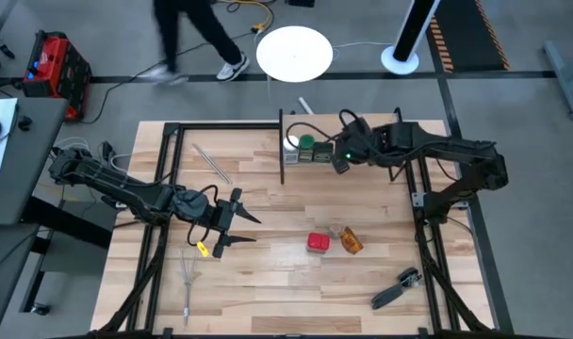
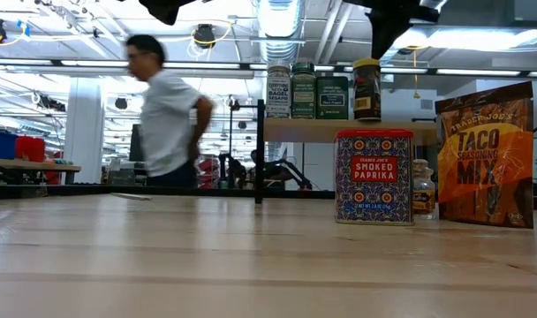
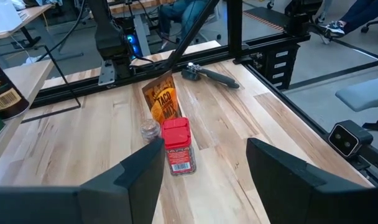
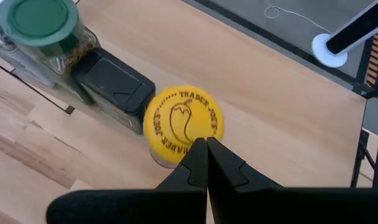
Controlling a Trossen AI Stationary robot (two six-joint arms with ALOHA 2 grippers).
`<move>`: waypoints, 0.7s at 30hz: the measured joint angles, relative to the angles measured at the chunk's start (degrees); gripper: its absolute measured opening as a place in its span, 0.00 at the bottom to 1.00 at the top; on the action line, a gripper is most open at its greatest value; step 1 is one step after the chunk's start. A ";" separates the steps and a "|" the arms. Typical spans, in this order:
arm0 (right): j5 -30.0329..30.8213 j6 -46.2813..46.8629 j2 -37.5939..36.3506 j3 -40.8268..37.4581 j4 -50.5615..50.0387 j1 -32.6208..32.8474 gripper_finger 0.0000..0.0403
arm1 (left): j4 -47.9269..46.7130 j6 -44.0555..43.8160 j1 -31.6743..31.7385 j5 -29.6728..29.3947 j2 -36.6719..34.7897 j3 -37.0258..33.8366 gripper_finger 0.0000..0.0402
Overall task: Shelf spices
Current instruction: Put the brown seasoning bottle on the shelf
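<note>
The left gripper (image 1: 237,222) has its 2 fingers spread apart and holds nothing. Straight ahead of it, a little way off on the table (image 1: 268,292), stands the red paprika tin (image 1: 318,243), upright, with the small glass jar (image 3: 150,130) and the orange taco mix bag (image 1: 351,241) just past it. This arm is the nearer one. The right gripper (image 1: 341,162) is pinched tight and empty, hanging over the yellow-capped jar (image 4: 183,122) on the shelf (image 2: 339,130).

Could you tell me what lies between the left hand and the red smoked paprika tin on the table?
Only bare table: in the high view, nothing sits between the open left hand and the smoked paprika tin.
</note>
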 joint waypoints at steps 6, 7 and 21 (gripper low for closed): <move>1.39 4.59 0.00 0.00 -3.08 2.61 0.00 | -0.02 -0.13 0.01 -0.01 0.00 0.00 0.55; 1.11 5.16 0.00 -0.01 -3.43 2.99 0.00 | -0.02 -0.22 0.01 -0.01 0.00 0.00 0.55; -0.38 6.71 0.05 -5.81 0.90 5.84 0.00 | 0.02 -0.55 0.01 0.01 -0.02 0.00 0.55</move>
